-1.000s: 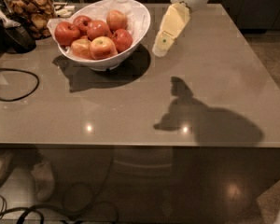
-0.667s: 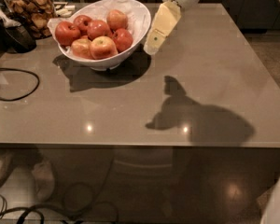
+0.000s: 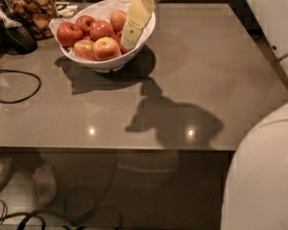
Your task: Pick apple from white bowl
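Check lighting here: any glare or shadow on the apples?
Camera view: dim, warm light. Small glare spots dot the table near its front edge. The arm's shadow lies on the tabletop before the white bowl, not on the apples. The gripper hangs over the bowl's right side, hiding some fruit.

Warm, dim light comes from above on the far side, throwing shadows toward the near edge of the tabletop (image 3: 221, 56). The hand (image 3: 130, 35), at the right rim of the white bowl (image 3: 105, 63) (pale yellow in this light), casts a dark shape mid-table. Small glints dot the glossy front edge.
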Available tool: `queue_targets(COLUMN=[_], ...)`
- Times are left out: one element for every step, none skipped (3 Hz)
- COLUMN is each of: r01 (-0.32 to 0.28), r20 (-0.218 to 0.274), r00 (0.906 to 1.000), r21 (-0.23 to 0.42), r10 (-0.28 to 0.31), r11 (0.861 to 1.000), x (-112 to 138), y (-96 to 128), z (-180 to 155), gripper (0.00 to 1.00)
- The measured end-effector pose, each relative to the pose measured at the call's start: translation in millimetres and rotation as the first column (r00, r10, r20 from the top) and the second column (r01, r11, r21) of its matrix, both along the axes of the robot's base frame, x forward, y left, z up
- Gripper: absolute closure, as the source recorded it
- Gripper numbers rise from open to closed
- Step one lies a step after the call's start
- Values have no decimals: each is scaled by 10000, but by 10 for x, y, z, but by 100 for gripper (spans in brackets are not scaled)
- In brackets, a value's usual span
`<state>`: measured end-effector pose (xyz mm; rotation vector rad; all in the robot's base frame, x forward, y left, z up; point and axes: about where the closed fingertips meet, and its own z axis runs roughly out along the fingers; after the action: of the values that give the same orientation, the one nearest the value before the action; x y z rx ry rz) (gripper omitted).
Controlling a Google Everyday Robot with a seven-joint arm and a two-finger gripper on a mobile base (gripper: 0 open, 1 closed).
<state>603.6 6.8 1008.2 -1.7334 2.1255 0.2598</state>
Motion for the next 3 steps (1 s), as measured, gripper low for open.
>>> queue_targets(r01=[-449,-383,-295], r20=[177,415,392], r00=[9988,9984,9988], r21=[-11,192,451], r10=[449,375,277], r11=[9990,9991,9985], x=[38,109,228], y=[194,250,356], z=[54,68,-1], gripper=[0,0,17])
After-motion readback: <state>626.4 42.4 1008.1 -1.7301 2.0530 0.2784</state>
